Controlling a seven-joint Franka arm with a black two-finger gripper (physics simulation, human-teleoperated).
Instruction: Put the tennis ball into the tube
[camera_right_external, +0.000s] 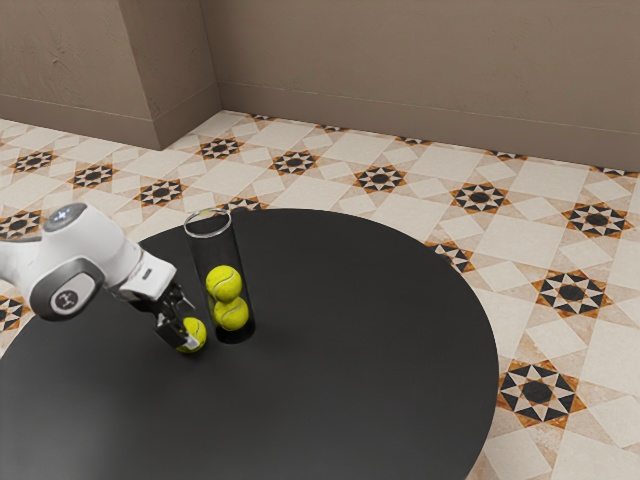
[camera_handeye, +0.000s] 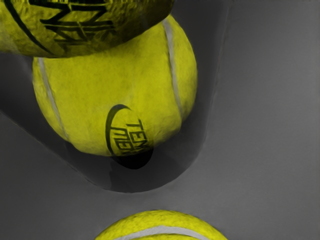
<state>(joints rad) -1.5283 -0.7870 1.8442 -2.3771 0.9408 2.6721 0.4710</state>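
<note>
My gripper is low over the table with its fingers spread apart at a loose tennis ball; one finger covers part of the ball. In the wrist view the top of this loose ball shows at the lower edge. Close beside it stands the clear tube, upright with its rim uppermost. Inside are two stacked balls, an upper one and a lower one. The wrist view also has the tube with the upper ball and lower ball in it.
The round black table carries the tube and the balls. Its curved edge runs past the tube on the far side and toward the exterior view's right, with patterned floor tiles beyond. A brown wall stands farther back.
</note>
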